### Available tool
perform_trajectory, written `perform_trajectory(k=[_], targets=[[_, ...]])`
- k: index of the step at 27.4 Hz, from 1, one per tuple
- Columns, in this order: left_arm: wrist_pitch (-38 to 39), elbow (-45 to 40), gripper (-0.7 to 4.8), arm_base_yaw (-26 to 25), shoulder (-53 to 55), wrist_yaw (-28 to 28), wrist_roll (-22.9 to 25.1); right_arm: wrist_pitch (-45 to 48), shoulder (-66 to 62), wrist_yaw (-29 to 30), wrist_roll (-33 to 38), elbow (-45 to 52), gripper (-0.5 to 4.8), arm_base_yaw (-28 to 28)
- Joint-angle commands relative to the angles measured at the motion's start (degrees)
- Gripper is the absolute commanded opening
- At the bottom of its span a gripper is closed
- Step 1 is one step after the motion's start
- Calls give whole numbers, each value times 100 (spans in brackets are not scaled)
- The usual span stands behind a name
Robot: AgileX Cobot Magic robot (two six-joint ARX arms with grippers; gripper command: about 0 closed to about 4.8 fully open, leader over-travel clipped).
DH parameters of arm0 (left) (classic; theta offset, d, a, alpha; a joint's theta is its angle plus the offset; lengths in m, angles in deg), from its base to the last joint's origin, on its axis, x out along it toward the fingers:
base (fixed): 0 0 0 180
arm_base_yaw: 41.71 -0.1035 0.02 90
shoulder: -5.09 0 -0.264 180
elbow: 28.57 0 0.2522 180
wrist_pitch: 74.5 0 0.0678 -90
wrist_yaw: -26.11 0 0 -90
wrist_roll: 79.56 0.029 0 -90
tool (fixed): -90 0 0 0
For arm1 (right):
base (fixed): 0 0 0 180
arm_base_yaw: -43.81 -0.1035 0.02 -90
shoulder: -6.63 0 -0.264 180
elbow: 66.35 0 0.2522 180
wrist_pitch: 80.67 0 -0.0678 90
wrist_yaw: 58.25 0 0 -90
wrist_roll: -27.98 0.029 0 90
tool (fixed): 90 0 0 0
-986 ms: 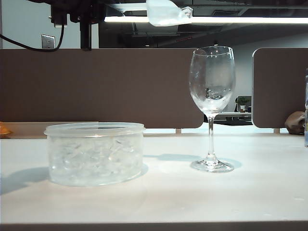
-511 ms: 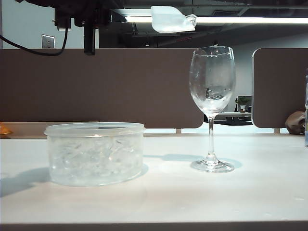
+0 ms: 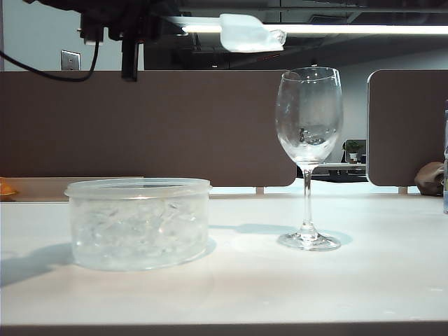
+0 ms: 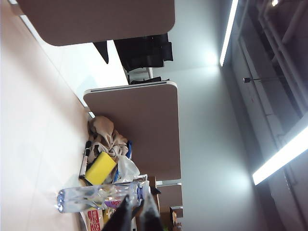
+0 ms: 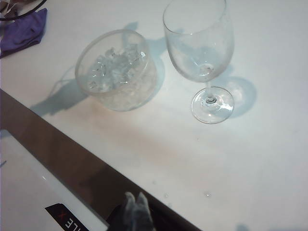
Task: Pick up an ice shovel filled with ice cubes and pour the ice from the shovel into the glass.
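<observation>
The ice shovel (image 3: 248,32), a translucent white scoop, hangs high in the air just left of the glass rim, with a clear chunk at its right tip. My left gripper (image 3: 150,21) is shut on its thin handle; in the left wrist view its dark fingers (image 4: 126,211) stand almost together and the shovel does not show. The glass (image 3: 309,112) (image 5: 198,43) stands upright on the table. Ice cubes (image 5: 113,65) fill a round clear tub (image 3: 138,224) to its left. My right gripper (image 5: 136,198) is shut and empty over the near table edge.
Brown partitions (image 3: 175,126) close off the back of the table. A water bottle (image 4: 96,197), a yellow object (image 4: 100,168) and a brown bag (image 4: 103,132) lie at the far right end. A purple cloth (image 5: 21,31) lies beyond the tub.
The shovel has come down a little and shifted slightly right toward the glass rim, along with the left arm. The glass, the tub and the right arm have not moved.
</observation>
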Motion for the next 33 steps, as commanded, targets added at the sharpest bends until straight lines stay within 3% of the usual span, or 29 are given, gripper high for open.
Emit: perform_trajectory(k=[1,12,33], targets=[[-61,140,-6,111,37,4,33,59,9,15,-37,-31,-5,2],[-55,332,-6,348,452,-144,197,59,9,17,-37,-31,-5,0],[431,944,-6,345,673,-79,1375,59,13,17,-37,-31,-5,0]])
